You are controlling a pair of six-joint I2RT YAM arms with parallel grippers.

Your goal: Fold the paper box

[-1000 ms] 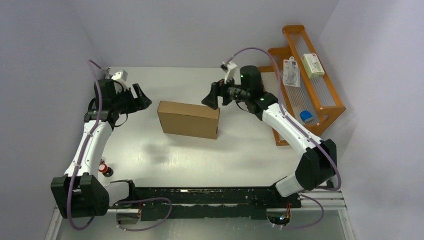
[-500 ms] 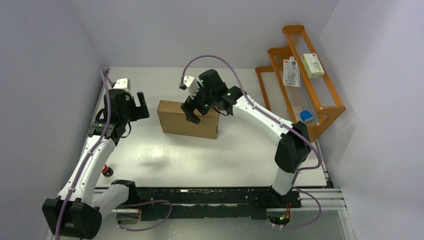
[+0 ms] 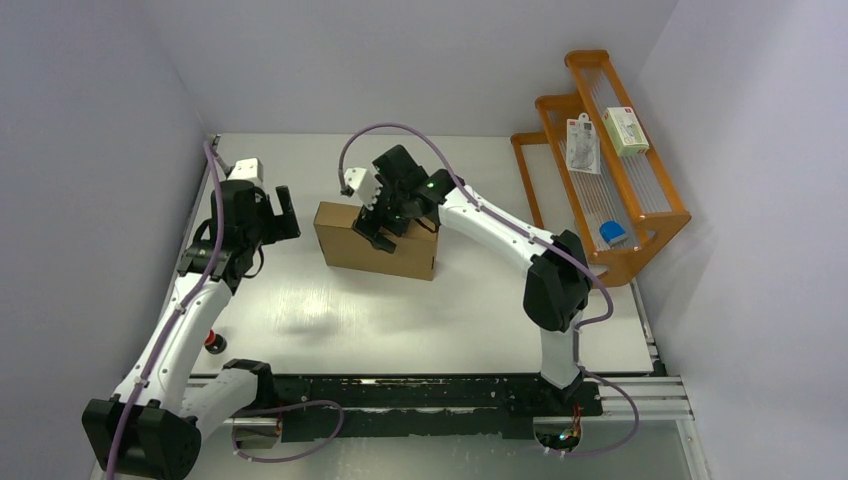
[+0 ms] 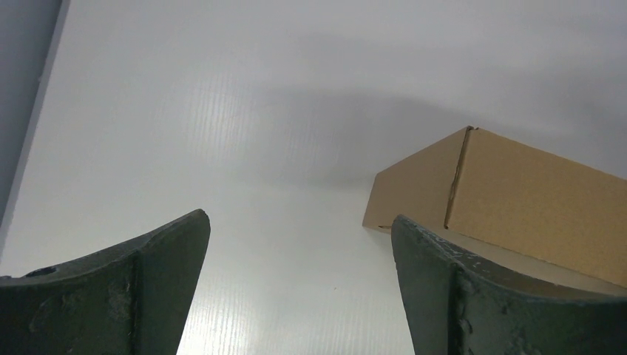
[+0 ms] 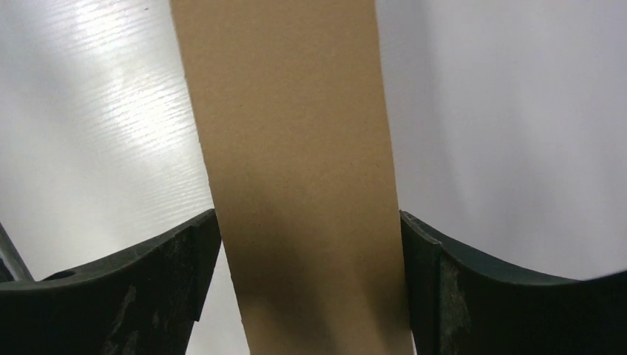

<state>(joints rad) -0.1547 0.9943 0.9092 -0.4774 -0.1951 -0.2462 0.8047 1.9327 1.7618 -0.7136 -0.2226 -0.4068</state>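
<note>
1. Cardboard status: the paper box (image 3: 400,255) stands closed on one long side near the middle of the table (image 3: 450,310). No loose flap shows, so folding is judged essentially complete.
2. Recent change: the right gripper (image 3: 372,235) has swung in from beyond the box's far right corner. It now sits over the top edge, slightly further left than half a second earlier.
3. Right jaws: spread wide, with one finger on each side of the narrow top face in the right wrist view. Whether the pads press the cardboard cannot be told.
4. Left gripper (image 3: 280,212): hangs left of the box and apart from it, jaws released and nothing between them. Its position is little altered.
5. Box position: unchanged across the earlier views.
6. Meaning: the straddle is judged a set-up for pinching or steadying the finished box, not for a further fold.
</note>
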